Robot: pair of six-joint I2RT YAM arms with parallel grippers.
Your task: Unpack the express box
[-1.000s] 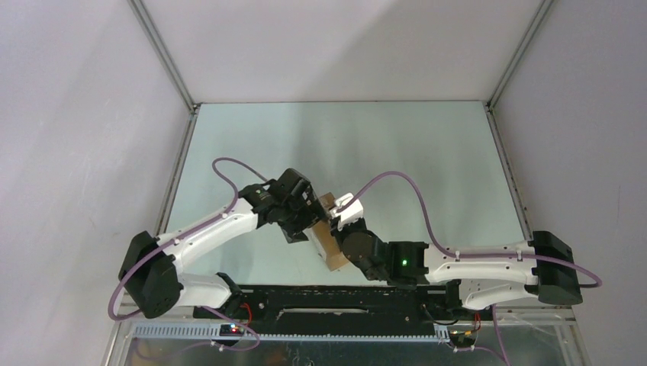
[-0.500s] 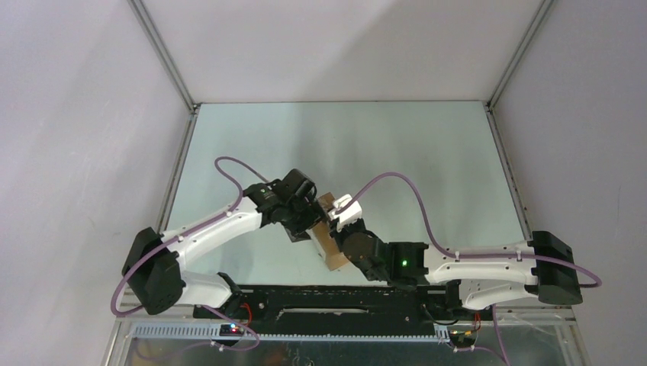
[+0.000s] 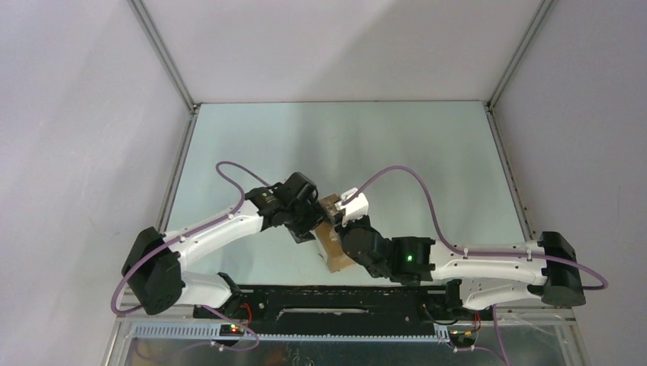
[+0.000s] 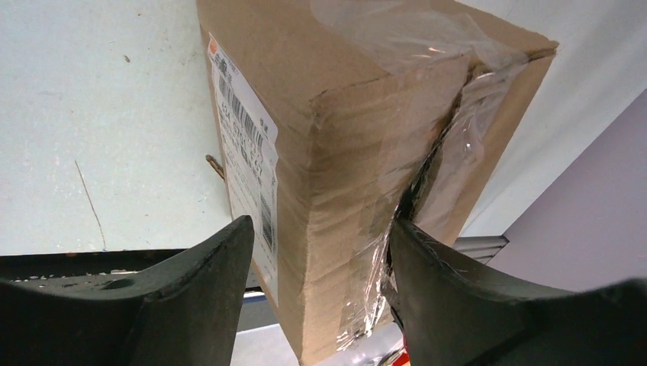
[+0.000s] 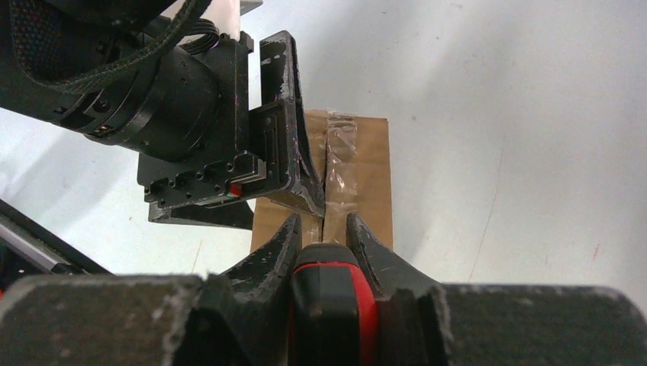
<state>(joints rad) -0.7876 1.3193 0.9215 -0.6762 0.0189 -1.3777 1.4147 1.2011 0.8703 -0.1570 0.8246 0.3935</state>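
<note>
Right arm has hardly moved over the last second; the left arm has barely shifted, and the carton sits about where it was. Express box [image 3: 334, 248] is at the near middle of the bench [image 3: 427, 152], wedged between the two wrists, long side running away from the bases. Can't tell if it rests flat or is tipped up. Left gripper [image 4: 317, 229] straddles one end of the box, one finger against the side with the white barcode label [image 4: 244, 145], the other against the taped face, and it's still closing on the cardboard. Clear tape [image 4: 458, 145] over the seam is wrinkled, with a dark gap along the seam. Right gripper [image 5: 323, 225] is pinching a red-handled knife [image 5: 328, 305], fingers snug on both sides of the handle, lined up with the taped seam on the box just ahead of it. Blade itself isn't visible. From that wrist view the left gripper's black finger lies on the box right beside the seam. Purple cables [image 3: 404, 179] loop over both arms.
</note>
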